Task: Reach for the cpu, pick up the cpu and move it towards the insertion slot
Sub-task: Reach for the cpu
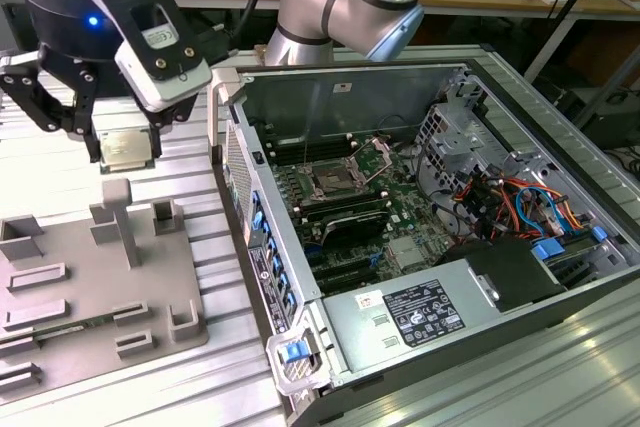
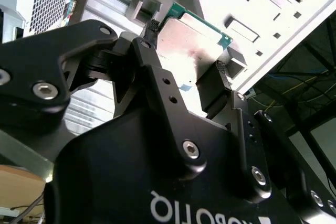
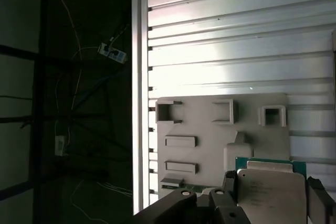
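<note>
My gripper point(image 1: 127, 142) is shut on the cpu point(image 1: 128, 154), a small square chip with a silvery top and green edge. It hangs in the air above the far end of the grey tray point(image 1: 60, 297), at the exterior view's left. In both wrist views the black fingers point(image 2: 214, 85) press on opposite edges of the cpu point(image 2: 191, 38), and the tray point(image 3: 210, 129) lies below the chip point(image 3: 270, 195). The insertion slot point(image 1: 333, 182), a metal-framed socket with a dark centre, sits on the green board inside the open computer case, well off to the exterior view's right of the gripper.
The tray carries raised grey blocks and posts point(image 1: 118, 212) just below the gripper. The case's upright side wall point(image 1: 240, 162) stands between the gripper and the board. Black memory slots point(image 1: 345, 212), a drive cage and coloured cables point(image 1: 510, 202) crowd the case. Ribbed aluminium table point(image 1: 230, 347) lies underneath.
</note>
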Motion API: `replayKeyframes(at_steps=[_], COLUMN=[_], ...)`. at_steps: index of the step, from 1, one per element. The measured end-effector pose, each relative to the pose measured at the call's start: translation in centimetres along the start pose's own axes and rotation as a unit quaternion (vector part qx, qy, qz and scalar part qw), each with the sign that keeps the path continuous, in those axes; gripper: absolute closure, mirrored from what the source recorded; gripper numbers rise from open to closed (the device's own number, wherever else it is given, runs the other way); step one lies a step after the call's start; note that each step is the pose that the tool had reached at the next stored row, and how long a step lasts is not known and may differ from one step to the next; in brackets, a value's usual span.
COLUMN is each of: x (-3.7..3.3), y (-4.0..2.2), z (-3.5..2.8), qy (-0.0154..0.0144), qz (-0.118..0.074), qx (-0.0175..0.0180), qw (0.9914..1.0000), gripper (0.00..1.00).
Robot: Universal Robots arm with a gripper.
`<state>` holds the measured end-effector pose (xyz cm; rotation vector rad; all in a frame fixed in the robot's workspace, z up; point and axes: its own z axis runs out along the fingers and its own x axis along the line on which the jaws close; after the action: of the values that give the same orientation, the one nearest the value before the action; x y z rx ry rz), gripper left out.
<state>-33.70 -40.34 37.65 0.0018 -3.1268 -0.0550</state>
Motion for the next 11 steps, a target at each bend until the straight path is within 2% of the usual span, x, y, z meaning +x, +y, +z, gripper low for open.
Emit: replayKeyframes(at_steps=[7,11], x=[-0.27,-1.1], y=[0.4,0.51], z=[-0.59,-0.6], qy=[-0.0001,0.0], qz=[0.0,0.0], qx=[0.0007,0.0007], qw=[1.0,1.0], gripper=[0.45,0.45])
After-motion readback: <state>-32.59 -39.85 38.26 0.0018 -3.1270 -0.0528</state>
